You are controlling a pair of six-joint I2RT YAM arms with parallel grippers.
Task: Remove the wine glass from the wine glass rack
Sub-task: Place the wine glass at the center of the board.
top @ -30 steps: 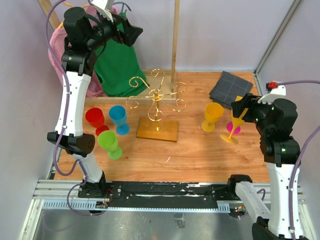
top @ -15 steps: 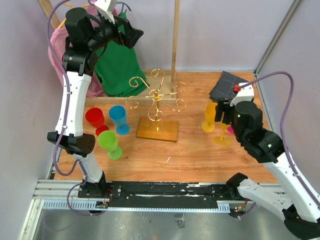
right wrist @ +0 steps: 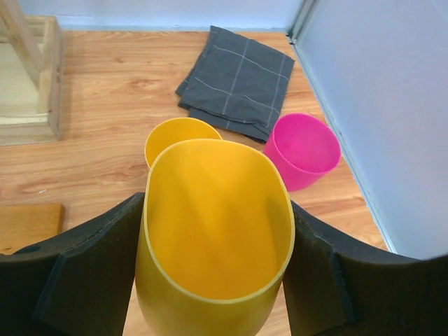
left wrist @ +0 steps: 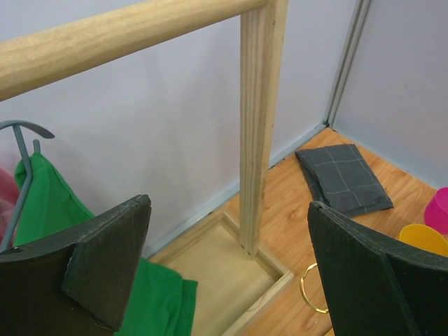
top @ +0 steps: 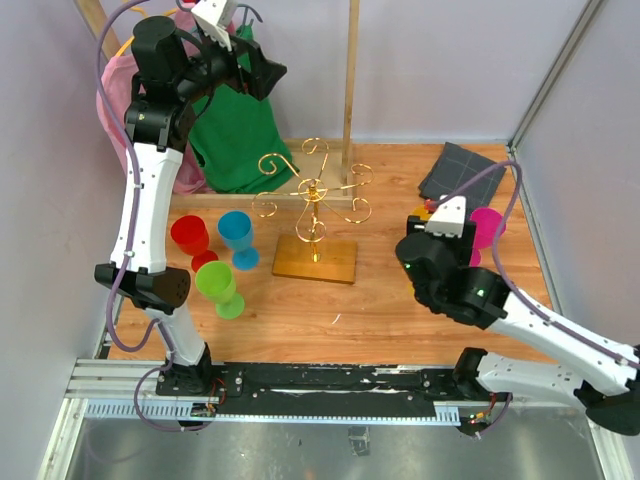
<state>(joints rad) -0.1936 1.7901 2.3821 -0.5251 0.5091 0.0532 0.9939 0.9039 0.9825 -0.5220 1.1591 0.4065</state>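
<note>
The gold wire wine glass rack (top: 315,195) stands on its light-wood base (top: 338,268) mid-table, and I see no glass on its arms. My right gripper (right wrist: 217,245) is shut on the bowl of a yellow wine glass (right wrist: 217,210), squeezing it oval. From above, the right wrist (top: 440,250) hides that glass, to the right of the rack. A second yellow glass (right wrist: 175,133) and a pink one (right wrist: 304,150) stand just beyond. My left gripper (left wrist: 231,273) hangs open and empty, high up by the wooden clothes frame (left wrist: 259,126).
Red (top: 190,237), blue (top: 236,232) and green (top: 215,282) glasses stand left of the rack. A folded grey cloth (top: 465,172) lies at the back right by the wall. A green garment (top: 235,130) hangs on the frame at the back left.
The right arm has swung in from the right wall towards the middle, carrying the yellow glass from tilted to upright. The left arm has barely moved.
</note>
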